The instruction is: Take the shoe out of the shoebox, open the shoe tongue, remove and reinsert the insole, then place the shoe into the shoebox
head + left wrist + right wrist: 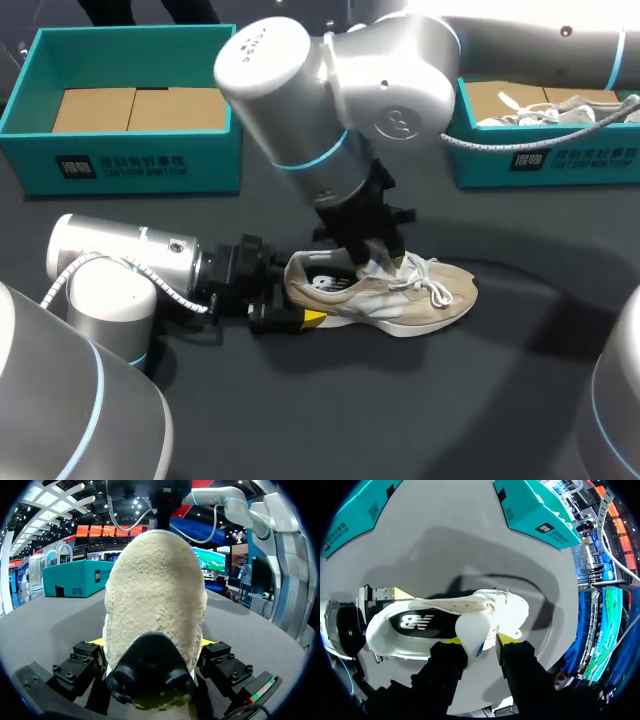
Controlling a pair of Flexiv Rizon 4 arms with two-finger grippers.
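Observation:
A beige and white sneaker (420, 295) lies on its sole on the dark table, toe to the right. My left gripper (300, 292) comes in low from the left and clasps the heel (155, 595) from both sides, its yellow tips just showing beside it. From above, my right gripper (375, 262) is over the shoe's opening. In the right wrist view its fingers (452, 652) press on the raised tongue (475, 625) from two sides. The black insole (415, 621) shows inside the shoe.
A teal shoebox (130, 160) with a cardboard insert stands at the back left. A second teal box (540, 160) at the back right holds another pale shoe (540, 110). My right arm's big joints hang over the table's middle.

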